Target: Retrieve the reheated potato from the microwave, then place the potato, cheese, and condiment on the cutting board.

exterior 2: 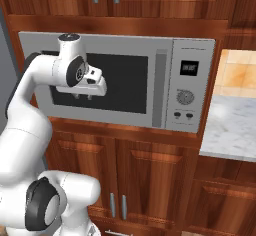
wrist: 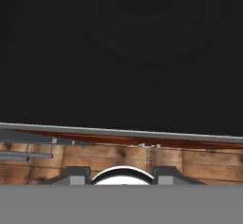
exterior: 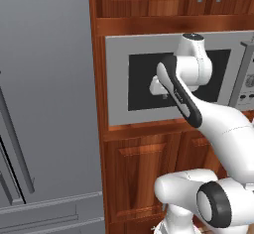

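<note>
**Inspector:** Facing the microwave [exterior 2: 117,82], the pincer [exterior 2: 82,96] hangs just in front of the dark door window, toward the side away from the button panel [exterior 2: 186,87]. Fingers point down and are open, with nothing between them.

**Clerk:** And the potato?

**Inspector:** Possibly the brown shape at the top edge of the wrist view. The microwave door is closed and the window is too dark to see through. By the task, it should be inside on the turntable.

**Clerk:** Handling assessment?

**Inspector:** Judged only: a reheated potato would be firm, light, rough-skinned and unlikely to slip. Take it across its narrow middle. The door comes first, and it looks stiff and flat; the vertical strip [exterior 2: 161,87] beside the button panel is the likely place to pull.

**Clerk:** Arm pose?

**Inspector:** Raised from the base, elbow bent, forearm reaching toward the microwave, wrist turned downward.
</note>
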Robot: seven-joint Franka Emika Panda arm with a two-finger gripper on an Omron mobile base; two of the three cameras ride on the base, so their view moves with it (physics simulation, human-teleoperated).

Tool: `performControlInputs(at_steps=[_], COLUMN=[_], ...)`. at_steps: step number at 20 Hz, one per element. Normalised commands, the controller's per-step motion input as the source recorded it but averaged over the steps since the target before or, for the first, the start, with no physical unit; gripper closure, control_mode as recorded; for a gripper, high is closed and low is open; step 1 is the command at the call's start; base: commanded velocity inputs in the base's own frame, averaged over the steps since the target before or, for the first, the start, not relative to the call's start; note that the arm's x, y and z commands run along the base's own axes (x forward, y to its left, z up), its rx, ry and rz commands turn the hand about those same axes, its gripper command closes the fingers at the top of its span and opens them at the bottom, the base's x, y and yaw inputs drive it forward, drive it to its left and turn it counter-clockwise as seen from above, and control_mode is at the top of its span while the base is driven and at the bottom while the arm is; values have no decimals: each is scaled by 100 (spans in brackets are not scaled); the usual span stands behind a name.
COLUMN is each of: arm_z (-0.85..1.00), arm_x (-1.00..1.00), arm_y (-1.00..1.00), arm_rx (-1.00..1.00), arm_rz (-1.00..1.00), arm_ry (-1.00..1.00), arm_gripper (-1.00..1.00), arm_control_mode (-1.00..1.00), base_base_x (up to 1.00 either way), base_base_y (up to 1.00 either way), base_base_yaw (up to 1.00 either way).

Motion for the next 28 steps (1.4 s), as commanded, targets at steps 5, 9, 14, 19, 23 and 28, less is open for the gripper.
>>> performControlInputs(at_steps=[5,9,14,19,23,28], arm_z=[0,5,8,18,29,25], arm_x=[-19,-45,-37,-26,-23,-19], arm_y=[-1,-21,-54,-70,-66,-63], arm_rx=[0,1,0,0,0,0], arm_rz=[1,0,0,0,0,0], arm_ry=[-14,-40,-27,-2,0,0], arm_gripper=[-100,-100,-100,-100,-100,-100], arm_control_mode=[-100,-100,-100,-100,-100,-100], base_base_x=[0,0,0,0,0,0], base_base_y=[0,0,0,0,0,0], base_base_yaw=[0,0,0,0,0,0])
